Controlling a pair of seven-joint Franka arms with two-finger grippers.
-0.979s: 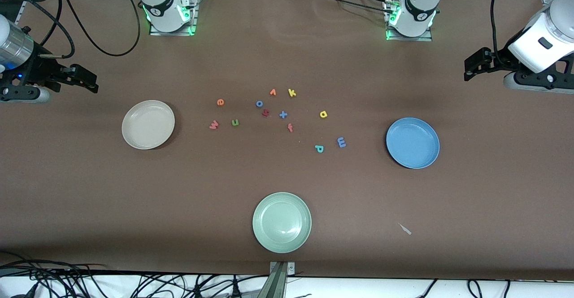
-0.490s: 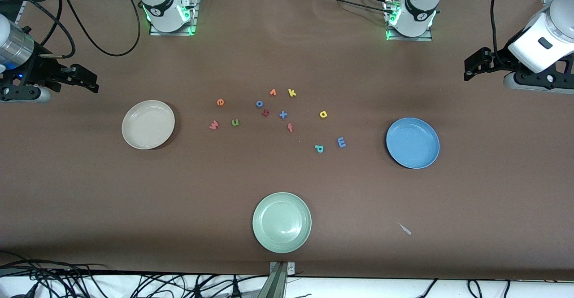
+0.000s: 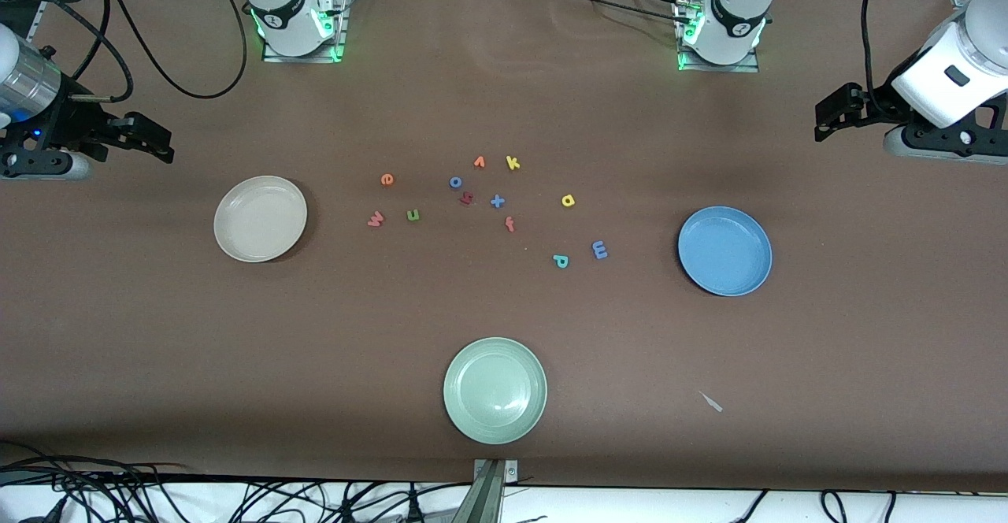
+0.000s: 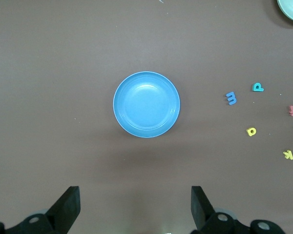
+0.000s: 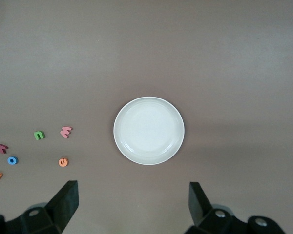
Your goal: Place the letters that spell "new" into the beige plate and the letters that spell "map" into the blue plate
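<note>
Both arms waited high at their own ends of the table. The left gripper (image 3: 827, 117) hung with fingers released over bare table near the blue plate (image 3: 725, 250); the right gripper (image 3: 157, 145) likewise, released and holding nothing, near the beige plate (image 3: 260, 218). Both plates held nothing. All letters lay on the table between them: the orange e (image 3: 387, 179), salmon w (image 3: 376, 219) and green n (image 3: 413, 215) toward the beige plate; the yellow a (image 3: 568, 201), blue m (image 3: 600, 250) and teal p (image 3: 561, 261) toward the blue plate. A small dark red letter (image 3: 466, 198) beside the blue o (image 3: 455, 183) could not be read. Each arm's upper part was cut off by the front view's edge.
</note>
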